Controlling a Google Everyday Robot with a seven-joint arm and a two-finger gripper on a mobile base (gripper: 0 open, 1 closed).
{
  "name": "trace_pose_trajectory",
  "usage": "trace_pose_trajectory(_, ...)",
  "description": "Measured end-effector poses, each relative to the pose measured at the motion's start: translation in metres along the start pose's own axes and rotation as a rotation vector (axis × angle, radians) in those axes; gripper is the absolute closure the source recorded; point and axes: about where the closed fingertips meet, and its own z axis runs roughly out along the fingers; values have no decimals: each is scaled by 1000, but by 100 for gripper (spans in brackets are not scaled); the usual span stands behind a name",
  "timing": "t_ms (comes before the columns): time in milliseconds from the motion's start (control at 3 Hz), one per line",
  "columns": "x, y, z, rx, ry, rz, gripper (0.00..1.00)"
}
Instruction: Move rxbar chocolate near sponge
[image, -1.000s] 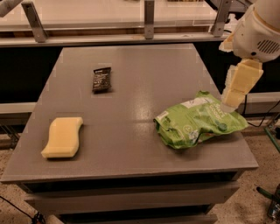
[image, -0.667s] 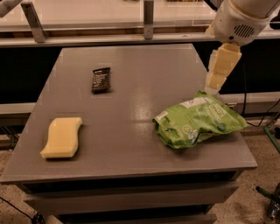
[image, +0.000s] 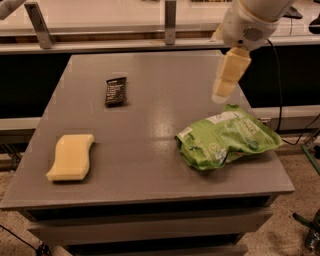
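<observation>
The gripper (image: 220, 96) hangs over the right rear part of the grey table (image: 150, 165), and just beneath it, a little nearer the front edge, there's a crinkled green bag (image: 227, 142). It's lying flat with a white label patch facing up, and its far end nearly reaches the table's side edge. Behind the gripper a pale rail (image: 100, 46) runs along the back of the table, with an upright post (image: 171, 22) rising off to one side. Well below it, grey shelves (image: 150, 227) sit under the tabletop, above a speckled floor (image: 295, 240).
</observation>
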Motion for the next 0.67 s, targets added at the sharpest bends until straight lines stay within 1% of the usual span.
trace_pose_trajectory(333, -79, -26, 35, -54, -151, -112, 0)
trace_pose_trajectory(667, -163, -41, 65, -108, -287, -211, 0)
